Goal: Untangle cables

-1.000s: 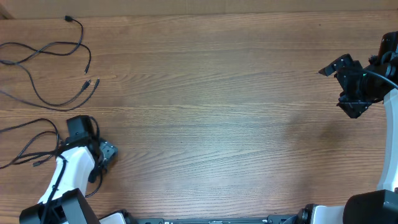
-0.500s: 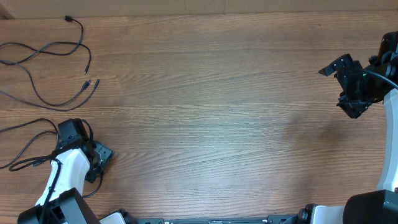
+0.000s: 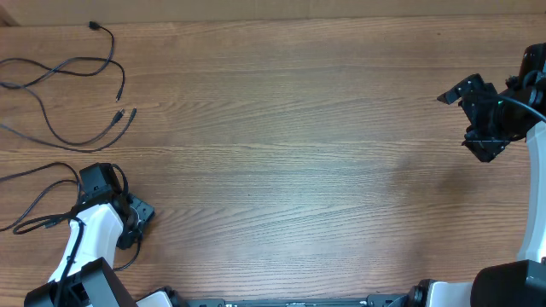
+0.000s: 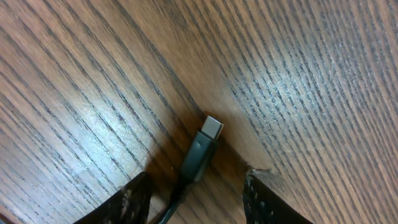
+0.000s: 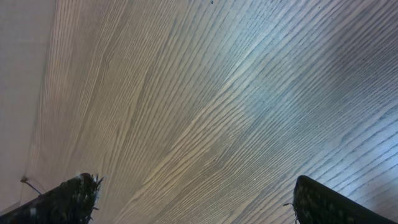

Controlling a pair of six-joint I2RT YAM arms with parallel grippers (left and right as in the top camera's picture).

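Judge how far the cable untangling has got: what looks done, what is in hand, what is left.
Done: loose strands lie spread out at the far-left corner of the table, some crossing. In hand: the left gripper straddles a cable plug, jaws open, nothing gripped. Left: the looped cable beside that arm needs straightening; the right gripper hangs open, empty.

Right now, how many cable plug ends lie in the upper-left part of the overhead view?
4: top plug, middle plug, and beneath it a right plug and a left plug close together. More may lie out of frame.
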